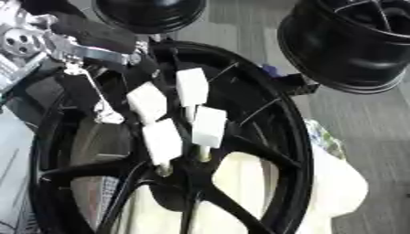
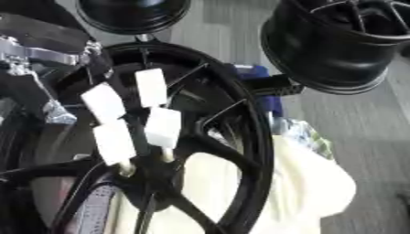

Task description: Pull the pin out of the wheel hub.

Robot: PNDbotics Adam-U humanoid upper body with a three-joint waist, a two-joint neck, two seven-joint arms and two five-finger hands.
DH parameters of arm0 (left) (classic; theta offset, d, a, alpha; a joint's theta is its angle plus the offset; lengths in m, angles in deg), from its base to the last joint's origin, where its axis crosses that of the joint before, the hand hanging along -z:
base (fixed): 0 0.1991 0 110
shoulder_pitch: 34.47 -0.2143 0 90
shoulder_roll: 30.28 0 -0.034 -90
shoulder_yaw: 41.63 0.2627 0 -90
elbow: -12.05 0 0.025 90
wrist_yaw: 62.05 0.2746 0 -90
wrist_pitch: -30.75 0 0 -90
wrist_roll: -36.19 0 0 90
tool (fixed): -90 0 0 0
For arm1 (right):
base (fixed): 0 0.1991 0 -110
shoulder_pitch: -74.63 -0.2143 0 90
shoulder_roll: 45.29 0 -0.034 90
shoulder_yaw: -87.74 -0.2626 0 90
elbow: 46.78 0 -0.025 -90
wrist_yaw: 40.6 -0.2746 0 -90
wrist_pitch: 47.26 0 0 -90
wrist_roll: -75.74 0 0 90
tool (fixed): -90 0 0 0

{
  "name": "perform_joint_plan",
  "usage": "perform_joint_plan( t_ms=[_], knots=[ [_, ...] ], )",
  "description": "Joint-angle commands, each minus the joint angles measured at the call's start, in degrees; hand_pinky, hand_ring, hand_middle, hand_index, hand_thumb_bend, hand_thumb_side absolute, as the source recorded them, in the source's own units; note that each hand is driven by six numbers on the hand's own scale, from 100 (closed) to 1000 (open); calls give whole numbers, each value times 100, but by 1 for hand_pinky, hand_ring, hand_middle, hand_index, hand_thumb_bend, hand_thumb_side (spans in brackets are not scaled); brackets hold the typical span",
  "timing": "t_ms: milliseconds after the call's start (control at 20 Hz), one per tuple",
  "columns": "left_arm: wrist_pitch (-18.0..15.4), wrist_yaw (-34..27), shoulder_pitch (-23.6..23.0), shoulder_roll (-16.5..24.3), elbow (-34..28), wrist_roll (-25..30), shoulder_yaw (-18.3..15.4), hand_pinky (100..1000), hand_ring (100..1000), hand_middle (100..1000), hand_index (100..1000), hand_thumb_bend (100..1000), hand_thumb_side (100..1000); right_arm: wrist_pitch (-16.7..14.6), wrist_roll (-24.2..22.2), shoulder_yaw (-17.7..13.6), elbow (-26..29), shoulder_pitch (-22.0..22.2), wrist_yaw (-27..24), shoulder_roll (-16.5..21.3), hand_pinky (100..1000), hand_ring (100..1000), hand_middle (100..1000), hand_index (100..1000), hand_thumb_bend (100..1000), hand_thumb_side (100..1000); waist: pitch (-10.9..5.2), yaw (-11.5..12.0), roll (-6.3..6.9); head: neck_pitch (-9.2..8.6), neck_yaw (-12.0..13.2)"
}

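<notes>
Where right eye view crops it, robot hand point(image 1: 88, 45) above wheel hub point(image 1: 172, 183).

A workshop or garage, by the look of it: black wheel rims stand about, one large rim point(image 1: 264, 119) filling the frame's centre, two more rims at top centre point(image 1: 148, 13) and upper right point(image 1: 352, 45), over grey floor point(image 1: 360, 137).

Black spoked wheel hub point(image 2: 240, 137) close up, four white-capped pins point(image 2: 150, 87) clustered near its centre. Left hand point(image 2: 40, 55) over upper-left rim, fingers unclear. Pale cloth point(image 2: 308, 183) beneath. Two more black rims point(image 2: 336, 45) behind.
</notes>
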Motion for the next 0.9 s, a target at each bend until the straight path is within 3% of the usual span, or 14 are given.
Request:
perform_joint_plan(
  t_ms=[50,100,150,550,700,900],
  knots=[
    [88,-255,144,212,-198,48,-327,700,540,392,563,107,123,835,839,-91,102,8,-4,135,829,595,660,836,436,250,-117,-1,14,-62,3],
    [133,-318,142,231,-234,48,-384,700,538,389,562,100,169,836,839,-92,102,9,-2,136,829,595,660,836,436,250,-118,2,13,-62,2],
    [171,-380,142,249,-267,47,-445,700,538,388,561,100,125,837,839,-93,102,12,2,136,829,595,660,836,436,250,-120,6,11,-61,0],
    [489,-1007,53,469,-365,-493,-1094,700,526,370,553,100,140,842,839,-112,102,36,6,121,829,595,660,836,438,249,-114,46,-11,-68,-32],
    [626,-1152,-120,701,-283,-1085,-1486,702,531,370,563,100,142,844,839,-141,102,46,14,121,829,596,660,836,438,248,-99,82,-14,-66,-50],
    [964,-1216,-586,1134,-19,-2466,-2138,705,534,369,570,100,154,848,839,-185,102,61,35,119,830,596,660,836,438,248,-81,135,-16,-68,-91]
  ],
)
